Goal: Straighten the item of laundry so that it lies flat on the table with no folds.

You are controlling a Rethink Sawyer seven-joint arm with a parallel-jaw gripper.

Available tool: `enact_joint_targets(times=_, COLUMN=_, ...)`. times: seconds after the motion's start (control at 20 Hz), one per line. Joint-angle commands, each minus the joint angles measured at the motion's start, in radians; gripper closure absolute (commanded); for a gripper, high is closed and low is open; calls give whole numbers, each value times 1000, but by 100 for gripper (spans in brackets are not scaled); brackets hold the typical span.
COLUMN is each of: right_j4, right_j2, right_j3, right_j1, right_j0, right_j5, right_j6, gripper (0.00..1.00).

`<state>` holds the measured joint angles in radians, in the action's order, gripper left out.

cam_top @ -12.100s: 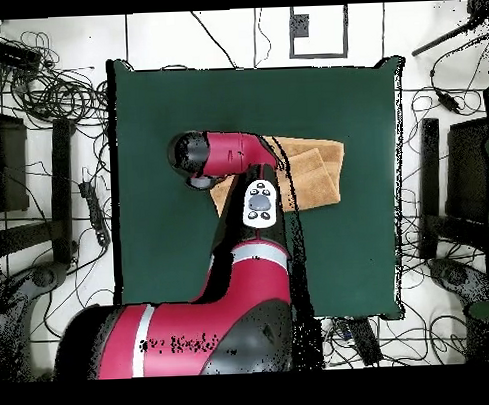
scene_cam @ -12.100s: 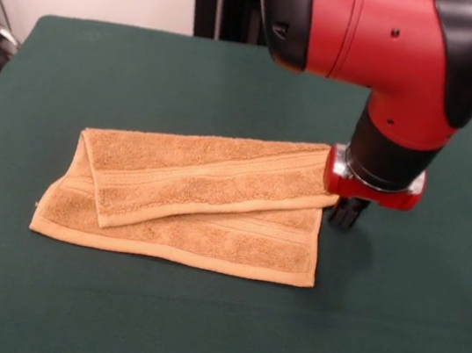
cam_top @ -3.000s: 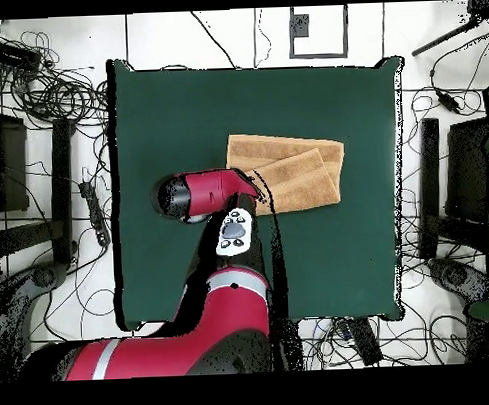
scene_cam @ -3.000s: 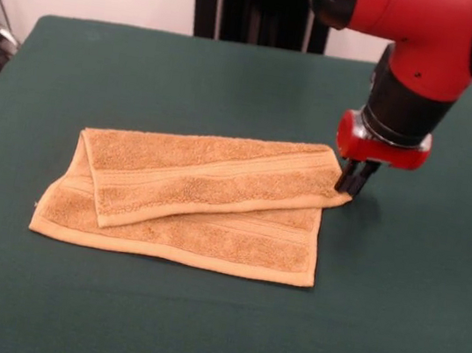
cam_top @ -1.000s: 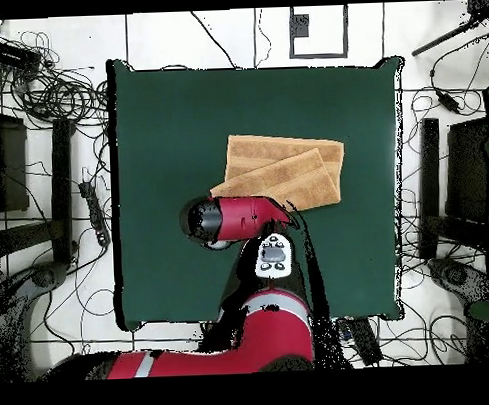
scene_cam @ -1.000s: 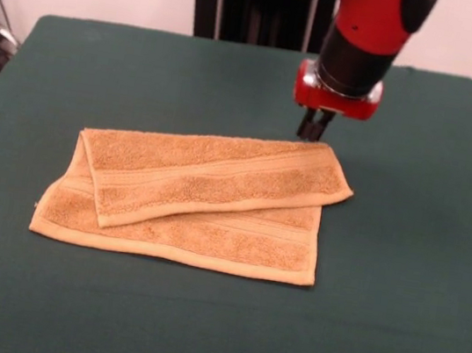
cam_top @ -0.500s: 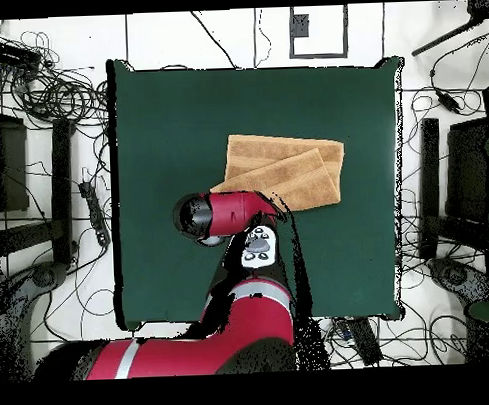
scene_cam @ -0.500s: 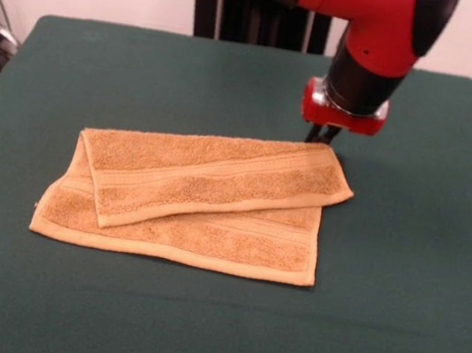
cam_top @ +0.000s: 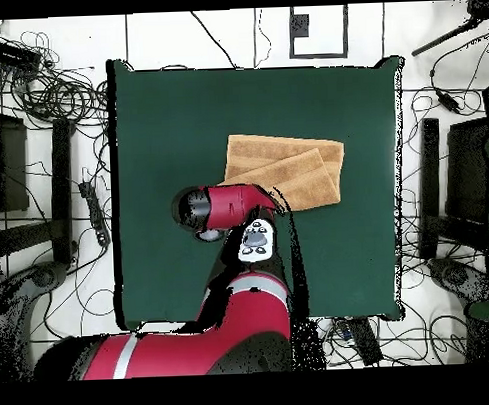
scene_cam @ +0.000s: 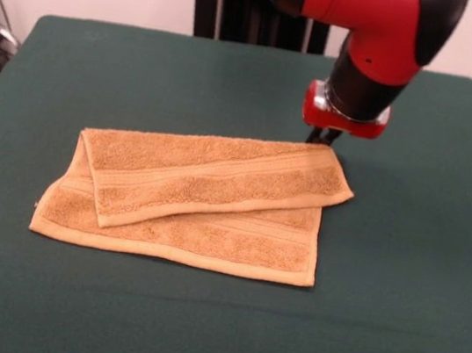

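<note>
The arm (scene_cam: 366,18) comes down from the upper edge — a red link with a black elbow cap, then a black wrist (scene_cam: 360,87) ending in a red collar. Below the collar only the dark tips of the gripper (scene_cam: 322,137) show, pointing down and slanting to the left; whether they are apart or together cannot be made out. From overhead, the arm (cam_top: 229,207) bends sideways over its own forearm — gripper hidden beneath.
</note>
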<state>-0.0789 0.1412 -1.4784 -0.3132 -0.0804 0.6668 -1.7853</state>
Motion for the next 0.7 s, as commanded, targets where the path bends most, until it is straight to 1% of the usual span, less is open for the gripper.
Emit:
enact_joint_targets(times=0.05, right_j4=120, right_j2=-160, right_j3=64, right_j1=94, right_j0=-11, right_j5=-64, right_j6=-205, gripper=100)
enact_joint_targets(times=0.15, right_j4=150, right_j2=-181, right_j3=41, right_j1=85, right_j0=-1, right_j5=-89, right_j6=-223, gripper=100)
enact_joint_targets(times=0.3, right_j4=177, right_j2=-199, right_j3=32, right_j1=87, right_j0=1, right_j5=-98, right_j6=-226, gripper=100)
enact_joint_targets(times=0.45, right_j4=187, right_j2=-188, right_j3=66, right_j1=103, right_j0=-10, right_j5=-66, right_j6=-222, gripper=100)
enact_joint_targets(times=0.7, right_j4=186, right_j2=-144, right_j3=138, right_j1=124, right_j0=-38, right_j5=61, right_j6=-226, gripper=100)
